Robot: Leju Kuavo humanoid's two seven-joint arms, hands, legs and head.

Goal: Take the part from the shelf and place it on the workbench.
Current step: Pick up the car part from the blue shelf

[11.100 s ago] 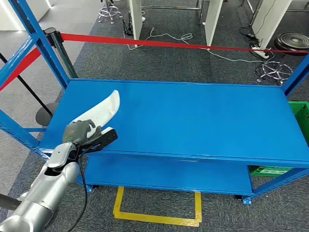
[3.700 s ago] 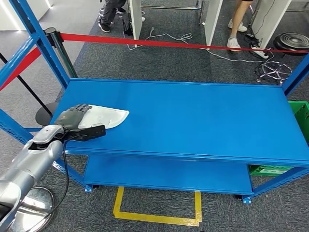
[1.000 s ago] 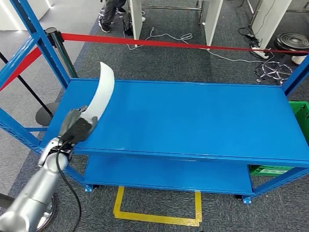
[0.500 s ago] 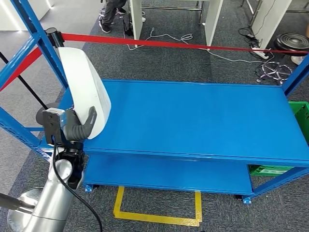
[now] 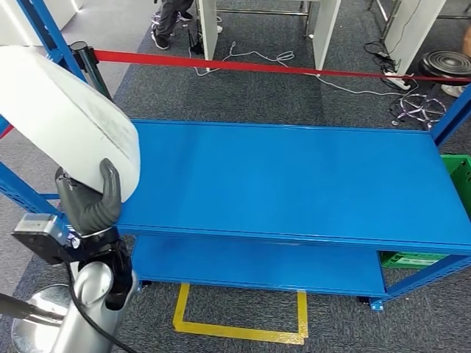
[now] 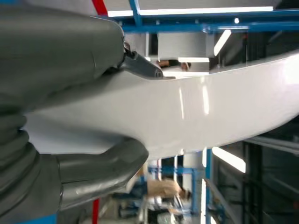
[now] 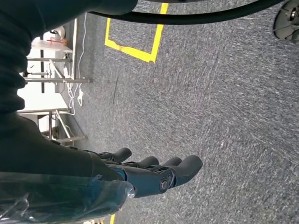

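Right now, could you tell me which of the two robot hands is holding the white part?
The left robot hand grips the curved white part, raised above the blue shelf. The right robot hand hangs over the carpet, holding nothing.

The big blue metal shelf rack point(image 5: 288, 180) I'm facing is sitting on grey carpet floor point(image 5: 333, 323), straddling a yellow taped floor outline point(image 5: 241, 323).

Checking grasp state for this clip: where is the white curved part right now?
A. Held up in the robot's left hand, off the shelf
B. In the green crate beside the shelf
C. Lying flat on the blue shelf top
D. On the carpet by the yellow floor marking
A: the left hand grips the white curved part, which is raised clear of the blue shelf top; the left wrist view shows the thumb and fingers closed around it.
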